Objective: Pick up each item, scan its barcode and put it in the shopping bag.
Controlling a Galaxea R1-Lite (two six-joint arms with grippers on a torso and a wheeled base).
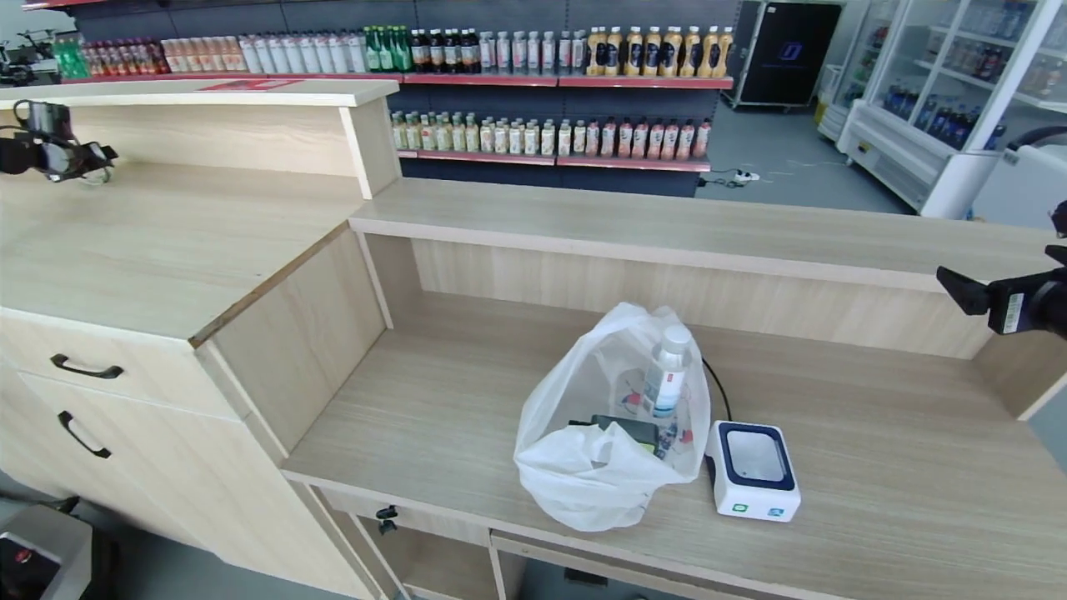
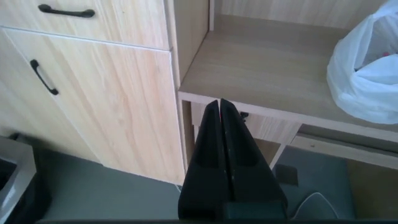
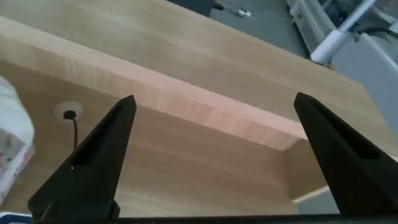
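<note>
The shopping bag [image 1: 583, 471] stands on the desk [image 1: 900, 467], just beside the scanner [image 1: 753, 471]. It holds an upright bottle [image 1: 667, 379] and a dark box [image 1: 625, 431]. The left tool [image 2: 219, 106] has its fingers pressed together and empty, well apart from the bag. The right tool [image 3: 214, 106] has its fingers wide apart and empty, above the desk's right end. The bag is thin, limp film, probably light and slippery, so grip it at the bunched rim. The bottle is probably rigid and smooth, so grip it mid-body.

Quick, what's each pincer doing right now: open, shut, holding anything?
Left pincer: closed, holding nothing.
Right pincer: open, holding nothing.
</note>
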